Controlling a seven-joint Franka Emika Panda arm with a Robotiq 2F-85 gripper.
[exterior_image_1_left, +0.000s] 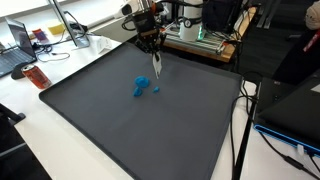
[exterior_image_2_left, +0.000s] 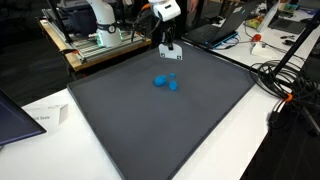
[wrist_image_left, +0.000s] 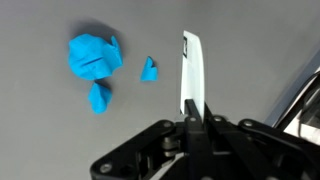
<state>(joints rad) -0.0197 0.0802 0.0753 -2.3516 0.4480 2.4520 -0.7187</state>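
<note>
My gripper is shut on a thin white strip, like a flat plastic blade, that points away from the wrist camera. In both exterior views the gripper hangs over the far part of a dark grey mat, with the white strip pointing down, its tip well above the mat. A blue dough-like lump lies nearby with two small blue bits beside it. The strip stands apart from them.
The mat covers a white table. A laptop and a red can sit beyond one mat edge. Equipment racks stand behind the arm. Cables and a dark laptop with a paper flank the mat.
</note>
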